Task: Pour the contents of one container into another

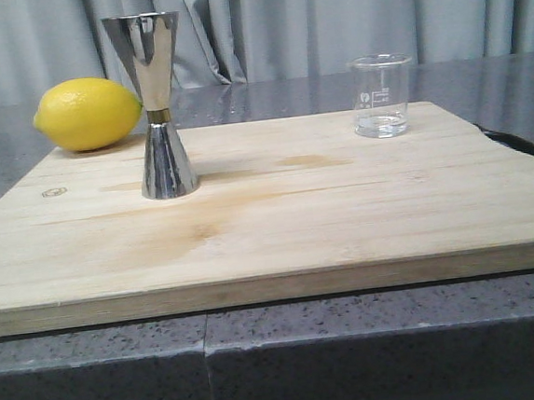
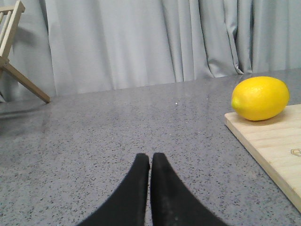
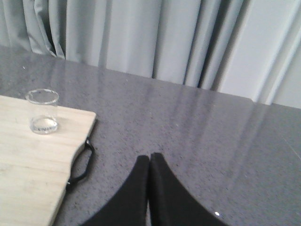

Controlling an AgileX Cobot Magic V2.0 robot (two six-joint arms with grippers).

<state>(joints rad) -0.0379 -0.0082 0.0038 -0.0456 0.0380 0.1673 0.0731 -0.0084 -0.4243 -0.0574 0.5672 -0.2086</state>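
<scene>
Left pincer (image 2: 150, 162): fingers pressed together, holding nothing, poised over bare grey table (image 2: 117, 132) just off the left edge of the wooden board (image 1: 279, 227). A lemon (image 1: 88, 113) rests at the board's far left corner. Jigger (image 1: 153, 105): stands upright on the left part of the board, long axis vertical, wide mouth facing up, gold band at the waist. Beaker (image 1: 381, 95): stands upright near the far right corner, well apart from the jigger, mouth up, printed marks toward the front camera; whether it holds liquid cannot be told. Right pincer (image 3: 149, 162): fingers likewise closed and empty, over table beyond the board's black handle (image 3: 82, 162).
</scene>
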